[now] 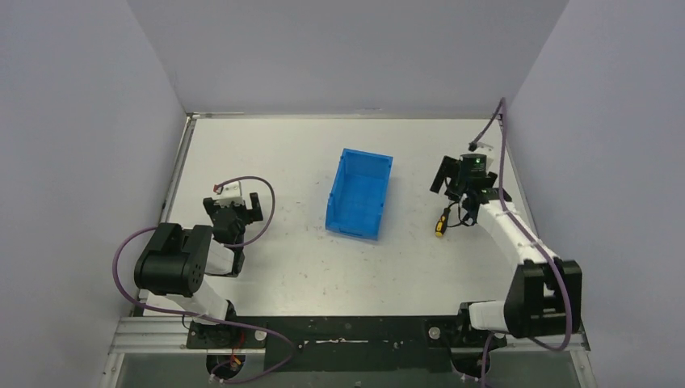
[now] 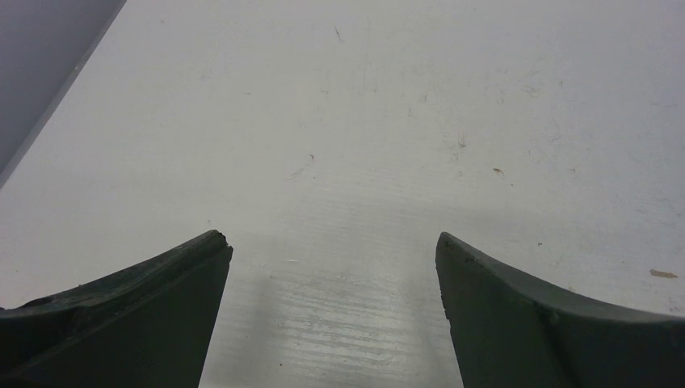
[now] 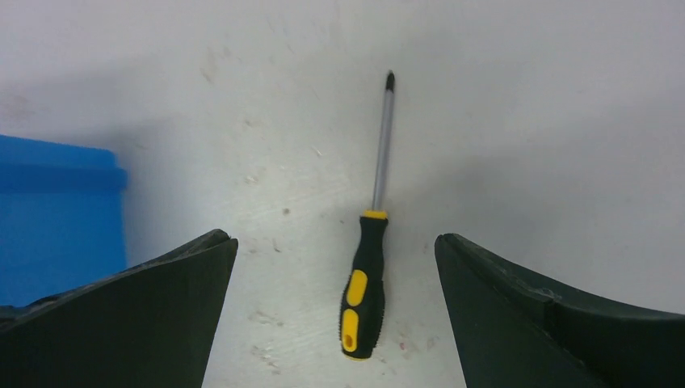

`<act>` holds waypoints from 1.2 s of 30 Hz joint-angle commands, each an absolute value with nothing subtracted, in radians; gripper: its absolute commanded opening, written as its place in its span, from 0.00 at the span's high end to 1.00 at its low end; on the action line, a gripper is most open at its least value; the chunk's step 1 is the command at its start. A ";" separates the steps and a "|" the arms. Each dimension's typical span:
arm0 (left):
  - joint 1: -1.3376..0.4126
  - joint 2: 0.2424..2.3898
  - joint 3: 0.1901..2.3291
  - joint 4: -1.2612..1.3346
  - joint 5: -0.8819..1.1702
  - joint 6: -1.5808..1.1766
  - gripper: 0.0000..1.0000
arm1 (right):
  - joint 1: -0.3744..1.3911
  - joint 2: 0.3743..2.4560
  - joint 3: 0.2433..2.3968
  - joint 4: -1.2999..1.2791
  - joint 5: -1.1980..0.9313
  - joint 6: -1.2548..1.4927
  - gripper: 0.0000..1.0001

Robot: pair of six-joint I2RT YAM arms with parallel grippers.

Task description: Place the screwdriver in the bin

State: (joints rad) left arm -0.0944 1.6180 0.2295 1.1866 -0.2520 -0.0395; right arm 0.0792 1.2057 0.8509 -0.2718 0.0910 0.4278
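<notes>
Your right gripper (image 3: 333,238) is released: fingers spread wide, nothing clamped. In the right wrist view the screwdriver (image 3: 371,215) lies flat on the white table (image 1: 283,162) in the gap between the two fingers, slightly right of centre, and neither finger touches it. Its black-and-yellow handle is at the near end and the thin metal shaft runs away from the camera, dark tip farthest out, the whole tool tilted a little to the right. In the top view the screwdriver (image 1: 441,221) sits on the right side of the table, partly hidden under your right arm's wrist, so only the handle end shows there. The blue bin (image 1: 353,218) stands upright near the middle of the table, to the left of the screwdriver and clearly apart from it, with nothing visible inside. One corner of the bin (image 3: 56,218) shows at the left edge of the right wrist view. Your left gripper (image 2: 333,238) is also released, fingers wide apart over bare table, holding nothing; in the top view it is at the left side, well apart from the bin.
</notes>
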 commanded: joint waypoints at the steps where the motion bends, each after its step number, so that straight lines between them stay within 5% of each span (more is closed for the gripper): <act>1: -0.087 1.613 0.252 1.218 -0.242 -0.032 0.03 | 0.070 1.430 0.912 -0.503 0.145 0.378 0.01; 8: -0.088 1.613 0.251 1.220 -0.243 -0.032 0.03 | 0.070 1.626 0.912 -0.429 0.087 0.394 0.19; 15: -0.087 1.615 0.251 1.220 -0.243 -0.030 0.03 | 0.069 1.632 0.886 -0.416 0.067 0.390 1.00; 26: -0.087 1.612 0.251 1.217 -0.243 -0.032 0.03 | 0.129 1.367 1.099 -0.601 0.081 0.408 1.00; 36: -0.089 1.612 0.252 1.219 -0.242 -0.032 0.03 | 0.477 1.290 1.240 -0.537 0.090 0.565 1.00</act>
State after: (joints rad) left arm -0.0944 1.6180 0.2295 1.1866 -0.2523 -0.0395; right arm 0.3531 1.2846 1.1934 -0.5861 0.0738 0.4866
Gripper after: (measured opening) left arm 0.971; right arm 0.259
